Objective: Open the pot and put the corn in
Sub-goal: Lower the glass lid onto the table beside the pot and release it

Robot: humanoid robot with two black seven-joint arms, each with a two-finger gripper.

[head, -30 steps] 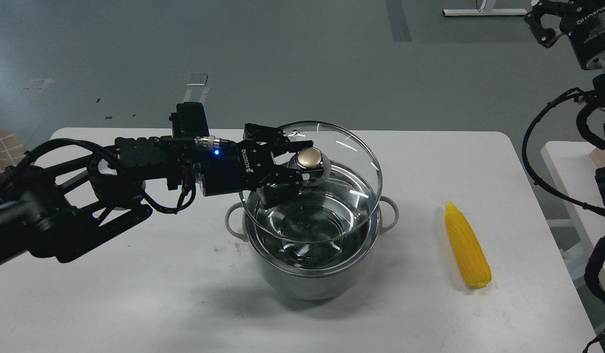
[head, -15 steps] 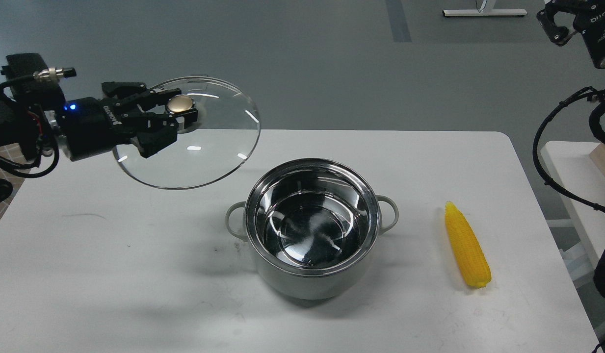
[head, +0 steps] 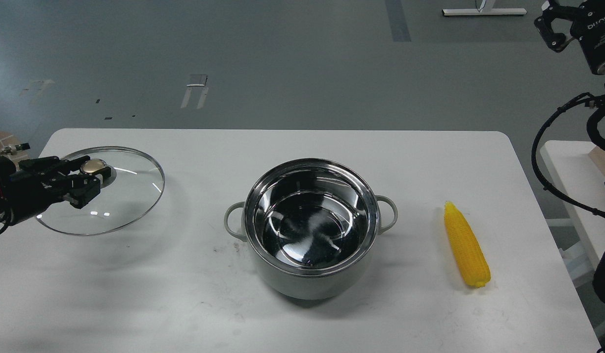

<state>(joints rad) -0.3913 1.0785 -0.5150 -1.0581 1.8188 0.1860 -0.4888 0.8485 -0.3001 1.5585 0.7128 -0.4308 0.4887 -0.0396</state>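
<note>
The pale grey-green pot point(head: 307, 282) stands uncovered in the middle of the white table, its shiny steel inside empty. My left gripper point(head: 89, 177) is at the table's left end, shut on the brass knob point(head: 92, 166) of the glass lid point(head: 135, 196), which it holds low over the table, tilted a little. The yellow corn cob point(head: 466, 250) lies on the table right of the pot, pointed end away from me. My right gripper point(head: 560, 22) is high at the top right corner, far from the corn; its fingers are not clear.
The white table point(head: 184, 304) has its right edge just beyond the corn. A second white surface point(head: 572, 171) stands to the right. My right arm's cables point(head: 547, 162) hang beside it.
My left gripper has carried the lid off the pot, leftward and down to the table's left end. The pot now stands open. The corn and right arm have barely moved.
</note>
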